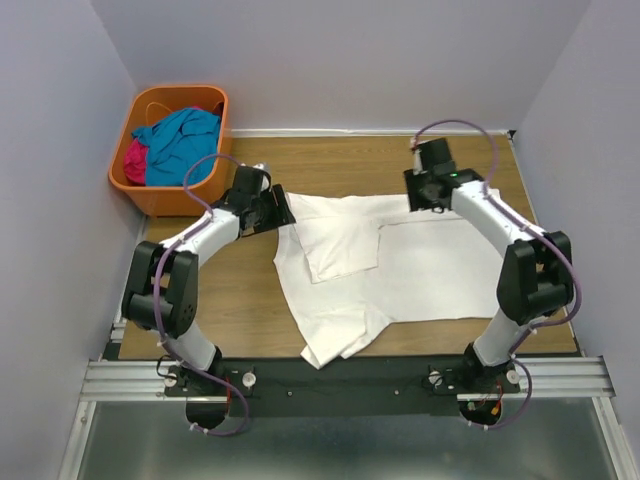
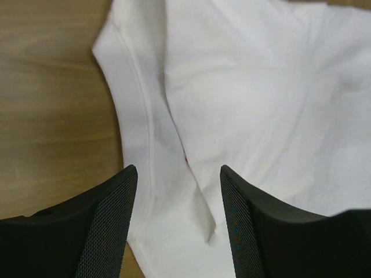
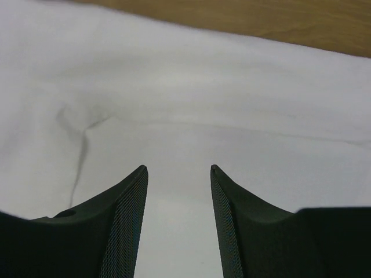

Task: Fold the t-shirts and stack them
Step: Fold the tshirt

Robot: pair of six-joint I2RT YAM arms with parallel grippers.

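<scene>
The white tee (image 1: pixel 400 270) lies spread flat on the table (image 1: pixel 240 290), directly under both grippers and reaching from them back toward the arm bases. A loose panel of it is folded over between the two grippers, nearer the left one, and a sleeve sticks out at the edge closest to the bases. The left gripper (image 2: pixel 177 171) hovers over the tee's far left corner with its jaws well apart and nothing between them. Below its fingers (image 2: pixel 110 226) a hemmed edge curves past, a folded layer's edge runs down the gap, and bare wood shows off to the outer side of the left finger. The right gripper (image 3: pixel 178 168) hangs over the tee's far edge, jaws likewise parted and holding nothing. Plain white cloth fills the space under and ahead of it, with a dark crease off its left finger and a strip of wood beyond the cloth. Past the left gripper, further out to its left, stands an orange basket (image 1: pixel 150 195) holding the teal tee (image 1: pixel 185 135) and the magenta tee (image 1: pixel 135 158), bunched together.
</scene>
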